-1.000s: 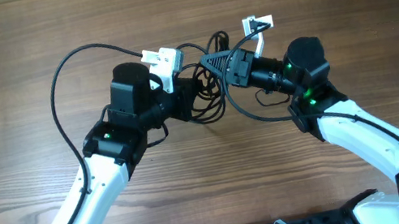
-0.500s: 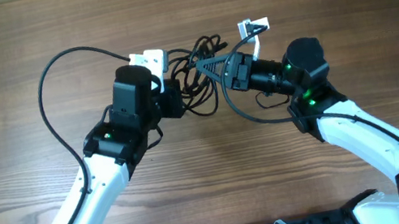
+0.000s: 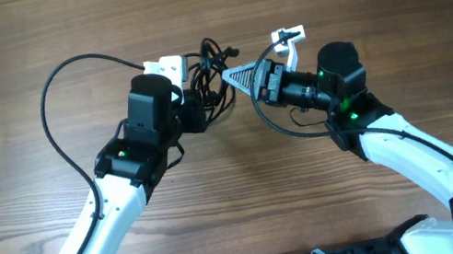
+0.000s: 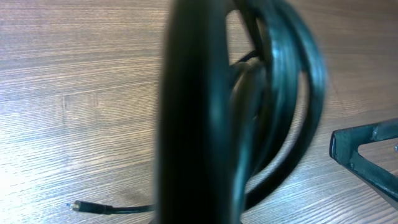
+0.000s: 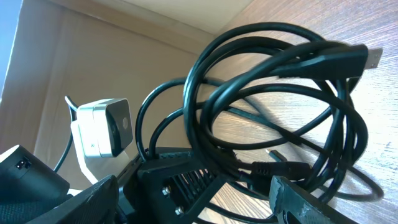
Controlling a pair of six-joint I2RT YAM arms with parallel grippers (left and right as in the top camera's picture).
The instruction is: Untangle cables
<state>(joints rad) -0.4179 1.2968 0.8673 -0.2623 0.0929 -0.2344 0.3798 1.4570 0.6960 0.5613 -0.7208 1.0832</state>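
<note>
The cables (image 3: 213, 73) are a bundle of thin black loops, bunched between my two grippers at the middle back of the table. My left gripper (image 3: 197, 106) is shut on the bundle's left side and holds it up. In the left wrist view the blurred black loops (image 4: 273, 93) fill the middle of the frame, and one small plug end (image 4: 81, 206) hangs above the wood. My right gripper (image 3: 237, 78) is open and just right of the bundle. In the right wrist view the loops (image 5: 280, 106) hang ahead of its spread fingers (image 5: 323, 202), with a silver-tipped plug (image 5: 368, 59) at the top right.
A thicker black wire (image 3: 55, 110) arcs from the left wrist's white camera module (image 3: 165, 66) out over the table's left side. The right wrist's white camera module (image 3: 288, 37) sits behind the right gripper. The wooden table (image 3: 392, 4) runs all round.
The left gripper has moved back and left with the bundle, which is now tighter and farther back. The right gripper has opened.
</note>
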